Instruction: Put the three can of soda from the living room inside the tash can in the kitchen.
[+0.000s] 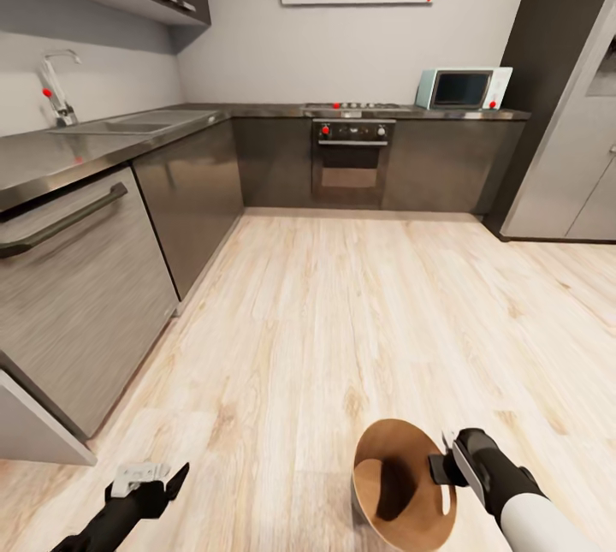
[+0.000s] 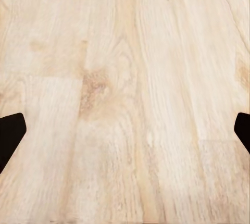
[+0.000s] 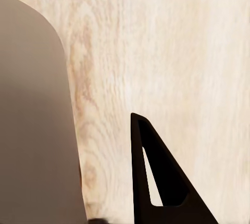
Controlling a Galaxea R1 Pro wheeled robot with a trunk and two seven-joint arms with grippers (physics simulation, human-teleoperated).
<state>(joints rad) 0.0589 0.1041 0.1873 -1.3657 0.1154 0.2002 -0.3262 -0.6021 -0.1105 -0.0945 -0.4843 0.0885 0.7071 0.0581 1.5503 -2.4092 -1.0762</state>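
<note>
I am in the kitchen. The trash can [image 1: 402, 483] sits low in the head view, pale grey-beige outside and coppery-brown inside, its opening tilted toward the camera. My right gripper [image 1: 446, 469] is shut on its rim at the right side. In the right wrist view the bin's grey wall [image 3: 31, 130] stands beside one dark finger [image 3: 156, 177]; the other finger is hidden. No soda cans show, and the visible part of the bin's inside holds only shadow. My left gripper [image 1: 152, 480] hangs open over bare wood floor, its fingertips [image 2: 10, 135] far apart.
An L-shaped dark counter [image 1: 103, 145] runs along the left and back walls, with a sink [image 1: 137, 120], a dishwasher front [image 1: 77, 278], an oven [image 1: 351, 158] and a microwave [image 1: 462, 88]. The grey fridge [image 1: 573, 158] stands at the right. Wood floor [image 1: 342, 312] spreads ahead.
</note>
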